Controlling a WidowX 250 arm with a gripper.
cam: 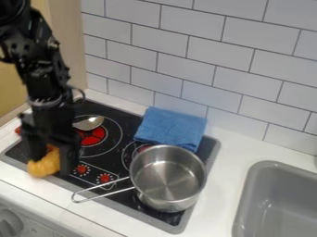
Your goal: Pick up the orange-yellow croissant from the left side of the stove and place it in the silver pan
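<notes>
Nine o'clock on stovetop (112, 163): pincer (52, 156) holding yellow-orange item (44, 166) between its jaws. Item looks light, probably soft, a little squashable; best taken across thick middle, gently. Silver pot (167, 181) at four o'clock, blue cloth (171, 127) at two, spoon (90, 122) at eleven.
</notes>
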